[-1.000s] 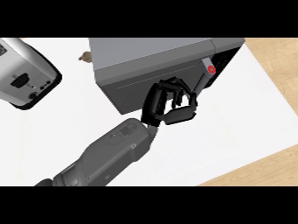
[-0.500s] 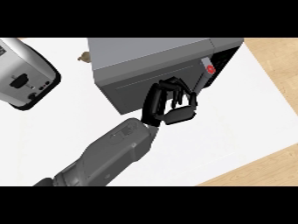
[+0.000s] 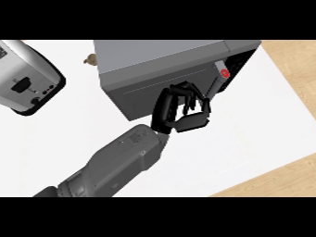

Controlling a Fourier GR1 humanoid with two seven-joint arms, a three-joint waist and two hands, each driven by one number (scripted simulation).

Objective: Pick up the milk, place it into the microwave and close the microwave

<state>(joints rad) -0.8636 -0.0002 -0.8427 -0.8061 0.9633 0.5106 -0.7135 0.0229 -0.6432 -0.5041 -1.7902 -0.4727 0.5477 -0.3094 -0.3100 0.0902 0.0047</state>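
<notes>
Microwave: a dark grey box-shaped microwave (image 3: 161, 69) stands at the back of the white countertop (image 3: 256, 139), turned at an angle; a red round mark (image 3: 224, 72) shows on the top end of its door handle.
Door: the grey front panel faces the lower right and lies against the body; the black control panel shows at its right end.
Left hand: the black left hand (image 3: 180, 111) comes up from the lower edge on a grey forearm (image 3: 116, 162) and sits at the lower front edge of the microwave, fingers bent and touching the door panel; it has hold of nothing that can be seen.
Right hand: does not show.
Milk: not visible anywhere on the counter; whether it is inside the microwave cannot be told.
Toaster: a silver toaster with black end panel (image 3: 18, 76) stands at the left, well apart from the microwave.
Small object: a tiny tan thing (image 3: 89, 59) lies just beside the microwave's back left corner, too small to identify.
Floor: light wooden planks (image 3: 304, 78) at the right.
</notes>
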